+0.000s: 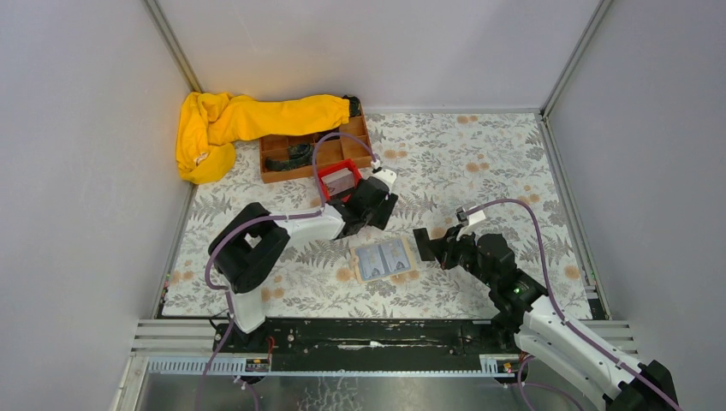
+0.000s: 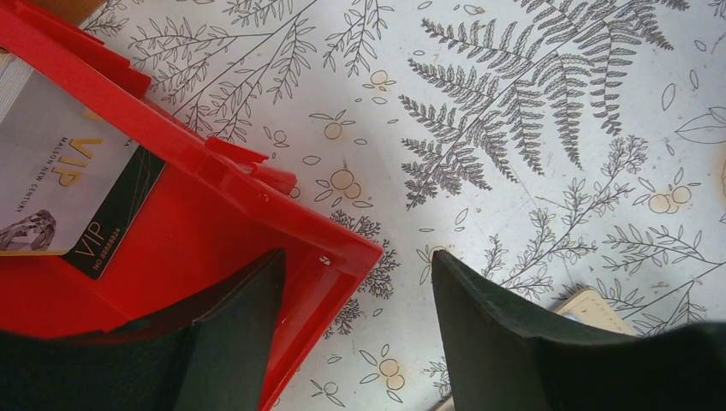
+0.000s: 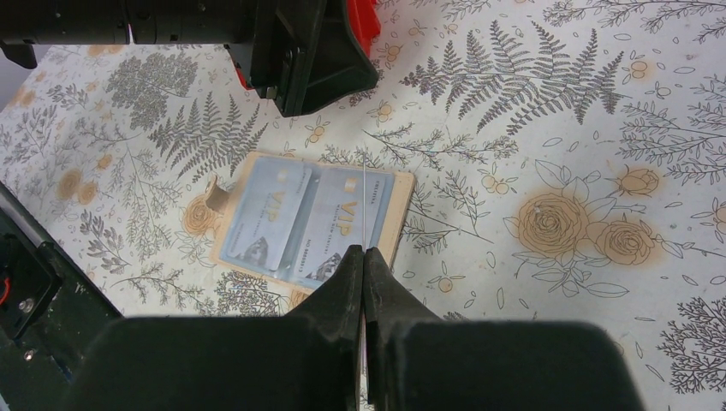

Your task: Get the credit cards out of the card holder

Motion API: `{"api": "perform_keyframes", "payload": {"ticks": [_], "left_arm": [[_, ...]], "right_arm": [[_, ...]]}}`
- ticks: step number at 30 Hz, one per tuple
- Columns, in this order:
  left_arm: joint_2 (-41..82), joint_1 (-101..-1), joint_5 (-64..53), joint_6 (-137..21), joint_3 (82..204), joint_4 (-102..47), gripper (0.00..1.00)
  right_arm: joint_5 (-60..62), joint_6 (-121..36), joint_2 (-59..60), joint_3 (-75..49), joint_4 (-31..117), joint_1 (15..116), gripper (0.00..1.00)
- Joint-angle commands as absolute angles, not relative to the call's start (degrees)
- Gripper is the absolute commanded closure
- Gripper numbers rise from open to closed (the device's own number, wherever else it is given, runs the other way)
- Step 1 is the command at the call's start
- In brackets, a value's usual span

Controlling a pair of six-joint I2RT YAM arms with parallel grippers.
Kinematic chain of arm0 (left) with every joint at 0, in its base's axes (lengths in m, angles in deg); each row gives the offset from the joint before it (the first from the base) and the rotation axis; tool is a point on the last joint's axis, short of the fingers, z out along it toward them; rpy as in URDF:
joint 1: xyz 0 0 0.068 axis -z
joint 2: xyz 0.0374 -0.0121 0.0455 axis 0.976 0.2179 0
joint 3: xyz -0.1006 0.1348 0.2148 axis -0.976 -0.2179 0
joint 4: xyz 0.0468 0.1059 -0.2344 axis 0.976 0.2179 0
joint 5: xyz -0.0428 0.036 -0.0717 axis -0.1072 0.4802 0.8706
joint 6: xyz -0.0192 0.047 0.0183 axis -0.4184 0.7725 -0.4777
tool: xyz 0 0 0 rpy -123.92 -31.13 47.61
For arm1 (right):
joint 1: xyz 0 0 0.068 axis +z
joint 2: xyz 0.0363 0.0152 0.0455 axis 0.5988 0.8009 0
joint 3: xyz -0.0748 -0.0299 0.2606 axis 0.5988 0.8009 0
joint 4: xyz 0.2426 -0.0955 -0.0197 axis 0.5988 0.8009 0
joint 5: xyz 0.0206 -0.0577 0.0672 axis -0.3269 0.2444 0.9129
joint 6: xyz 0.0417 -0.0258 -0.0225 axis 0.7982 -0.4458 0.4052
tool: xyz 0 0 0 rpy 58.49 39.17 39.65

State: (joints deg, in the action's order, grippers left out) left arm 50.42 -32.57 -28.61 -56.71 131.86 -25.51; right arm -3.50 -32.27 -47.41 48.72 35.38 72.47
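Credit cards [image 3: 274,210] marked VIP in card holder [image 3: 402,205], left hand [image 2: 355,265] released over red bin [image 2: 214,223], right hand [image 3: 364,254] clenching thin card [image 3: 364,197]

Bare desk [image 1: 505,163] lies open to the right of and beyond the card holder [image 1: 383,259]. The holder's far-left side is crowded by the left pincer [image 2: 355,274], spread astride a corner of the red bin [image 2: 214,240]. The right pincer [image 3: 364,261], pinched on an edge-on card [image 3: 364,205], stands just right of the holder.
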Motion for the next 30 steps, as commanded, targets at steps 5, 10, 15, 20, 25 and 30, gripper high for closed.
{"api": "perform_keyframes", "payload": {"ticks": [5,10,15,20,25,30], "left_arm": [[48.4,-32.9,-22.8,-56.6,128.3,-27.2,0.30],[46.5,-32.8,-21.1,-57.3,125.8,-28.1,0.30],[44.5,-32.3,-20.9,-57.8,123.2,-28.3,0.30],[41.8,-32.0,-21.2,-58.4,120.5,-28.8,0.30],[39.6,-31.9,-21.6,-58.9,118.3,-29.0,0.30],[37.4,-31.8,-21.7,-59.4,116.7,-29.2,0.30]], "right_arm": [[-5.0,-32.9,-48.2,47.9,33.3,72.4,1.00],[-5.1,-33.0,-48.2,48.0,33.2,72.4,1.00],[-5.1,-32.9,-47.7,47.9,32.9,72.4,1.00],[-5.0,-33.0,-47.1,47.8,32.7,72.4,1.00],[-4.9,-33.0,-46.8,47.8,32.7,72.4,1.00],[-4.8,-33.1,-46.8,47.5,32.9,72.4,1.00]]}}
